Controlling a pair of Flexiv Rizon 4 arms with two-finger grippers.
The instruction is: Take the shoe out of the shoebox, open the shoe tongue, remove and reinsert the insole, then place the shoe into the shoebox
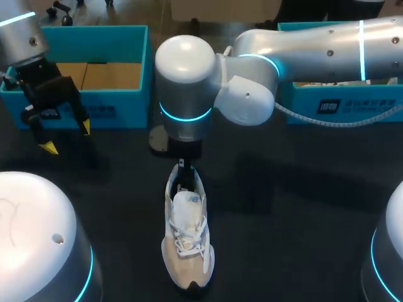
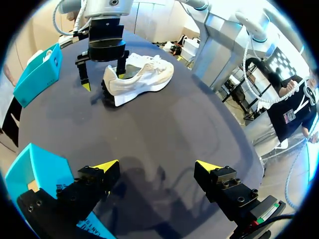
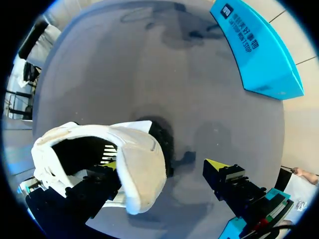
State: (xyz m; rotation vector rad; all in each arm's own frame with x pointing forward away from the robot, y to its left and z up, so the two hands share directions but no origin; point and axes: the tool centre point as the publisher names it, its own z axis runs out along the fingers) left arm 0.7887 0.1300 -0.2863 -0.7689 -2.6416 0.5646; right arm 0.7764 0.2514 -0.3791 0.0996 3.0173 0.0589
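A white and beige shoe (image 1: 186,242) lies on the dark table, toe toward the near edge; the left wrist view shows the shoe (image 2: 142,77) on its sole. My right gripper (image 1: 182,165) hangs over the heel, open. In its own view the right gripper (image 3: 164,167) straddles the heel wall of the shoe (image 3: 139,164), with one finger inside the opening and the other clear behind it. The left wrist view shows this right gripper (image 2: 103,77) too. My left gripper (image 1: 66,137) stands open at the far left, away from the shoe, and the left gripper (image 2: 157,167) holds nothing.
Two blue open boxes stand along the far edge: the left box (image 1: 94,69) behind my left gripper, the right box (image 1: 340,100) under my right arm. A blue box (image 3: 259,55) shows beyond the heel. Bare dark tabletop (image 1: 296,214) lies right of the shoe.
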